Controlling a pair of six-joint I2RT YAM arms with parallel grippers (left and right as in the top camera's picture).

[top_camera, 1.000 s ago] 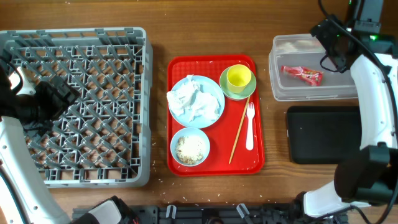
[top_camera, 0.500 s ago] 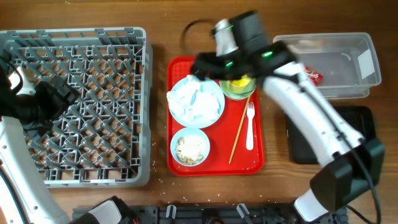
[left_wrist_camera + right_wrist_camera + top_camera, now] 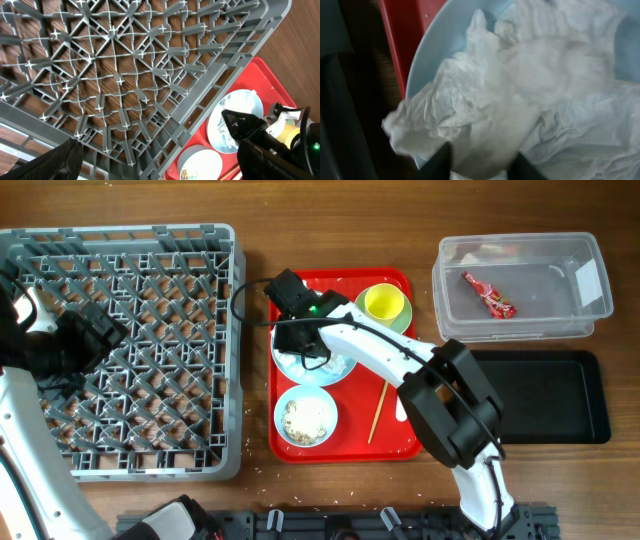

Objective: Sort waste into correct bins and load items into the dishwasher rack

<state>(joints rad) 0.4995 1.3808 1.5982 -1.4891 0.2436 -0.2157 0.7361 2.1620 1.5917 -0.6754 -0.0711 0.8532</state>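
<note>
The right gripper (image 3: 300, 348) is lowered onto the pale blue plate (image 3: 432, 45), which is placed in the upper left part of the red tray (image 3: 400, 438). In the right wrist view its fingers (image 3: 439, 161) are seen drawn near to each other, and folds of the crumpled white napkin (image 3: 520, 90) are pinched between them. The napkin is lying on the plate. The left gripper (image 3: 157, 145) is held over the grey dishwasher rack (image 3: 228, 330) at the left of the counter (image 3: 255, 240), with its fingers spread wide apart. On the tray, the bowl (image 3: 279, 416) with rice-like crumbs (image 3: 306, 420) is found below the plate. The yellow cup (image 3: 384, 302) is set on the green saucer (image 3: 404, 325), and the chopsticks (image 3: 377, 415) are laid beside them. The red wrapper (image 3: 488, 295) is seen inside the clear tub (image 3: 590, 315), and the black tray (image 3: 540, 395) is placed just below the tub.
</note>
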